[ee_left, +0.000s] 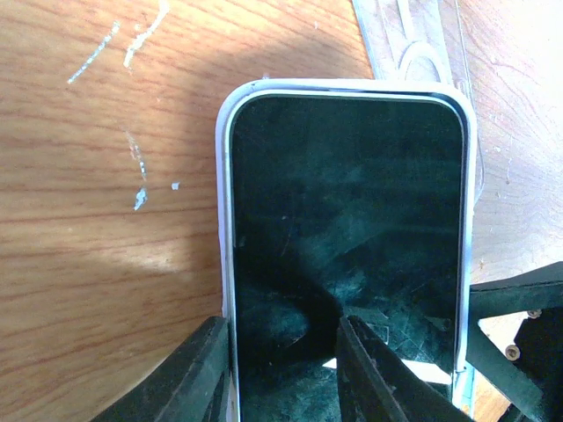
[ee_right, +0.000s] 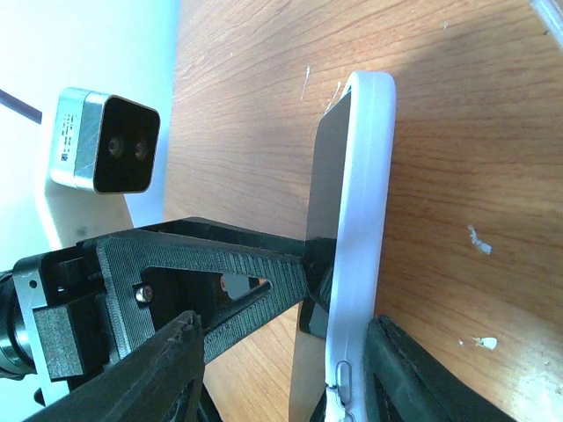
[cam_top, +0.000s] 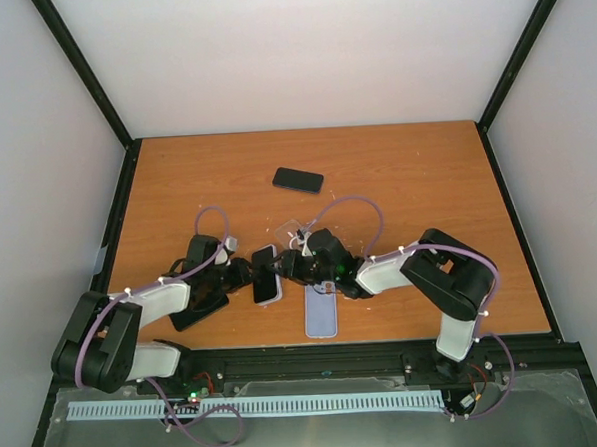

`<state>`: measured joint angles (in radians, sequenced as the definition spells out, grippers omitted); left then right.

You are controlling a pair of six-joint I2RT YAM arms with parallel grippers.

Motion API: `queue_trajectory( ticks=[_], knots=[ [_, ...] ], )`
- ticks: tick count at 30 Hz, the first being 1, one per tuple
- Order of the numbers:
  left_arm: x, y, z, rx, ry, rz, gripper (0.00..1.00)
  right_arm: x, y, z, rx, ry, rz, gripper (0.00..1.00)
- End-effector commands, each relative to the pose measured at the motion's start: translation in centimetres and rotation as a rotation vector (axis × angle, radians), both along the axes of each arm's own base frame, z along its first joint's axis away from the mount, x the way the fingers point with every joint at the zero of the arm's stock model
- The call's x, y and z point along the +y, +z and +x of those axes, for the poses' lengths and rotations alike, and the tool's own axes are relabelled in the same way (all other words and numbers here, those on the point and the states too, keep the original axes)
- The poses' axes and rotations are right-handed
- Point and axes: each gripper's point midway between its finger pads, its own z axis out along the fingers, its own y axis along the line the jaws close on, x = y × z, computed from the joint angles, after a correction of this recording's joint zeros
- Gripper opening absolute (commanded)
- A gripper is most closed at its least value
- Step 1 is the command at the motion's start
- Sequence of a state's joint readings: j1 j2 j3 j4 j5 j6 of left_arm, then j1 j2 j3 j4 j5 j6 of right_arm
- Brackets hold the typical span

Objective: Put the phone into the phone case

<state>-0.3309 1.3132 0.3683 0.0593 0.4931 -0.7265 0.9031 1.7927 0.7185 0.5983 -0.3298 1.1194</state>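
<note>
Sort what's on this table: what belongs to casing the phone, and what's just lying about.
In the job: phone, pale case around it, left tool, right tool.

Lying about: black phone at the far side, clear case, lilac case near the front edge, black slab under the left arm.

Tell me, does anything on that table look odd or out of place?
Two small things. The white case around the phone seems to sit slightly proud at the upper left corner in the left wrist view, a thin gap showing, so the phone may not be fully seated. White scuffs also mark the wooden table beside it.
</note>
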Motion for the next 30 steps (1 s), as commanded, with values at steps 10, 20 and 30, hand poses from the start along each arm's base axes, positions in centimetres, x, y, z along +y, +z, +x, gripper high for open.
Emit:
queue_trajectory(
  ticks=[10,20,30],
  knots=[
    [-1.6,0.8,-0.8,0.004,-0.061,-0.079,0.34,1.8,1.2,-1.0,0.001,0.073,0.093,0.46],
    [-1.5,0.9,-0.7,0.004,-0.044,-0.079,0.34,1.2,-0.7,-1.0,0.027,0.067,0.0,0.33],
    [-1.9,1.4,-0.7,0.008,-0.048,-0.117,0.34,1.2,-1.4,-1.1,0.029,0.077,-0.018,0.2]
  ],
)
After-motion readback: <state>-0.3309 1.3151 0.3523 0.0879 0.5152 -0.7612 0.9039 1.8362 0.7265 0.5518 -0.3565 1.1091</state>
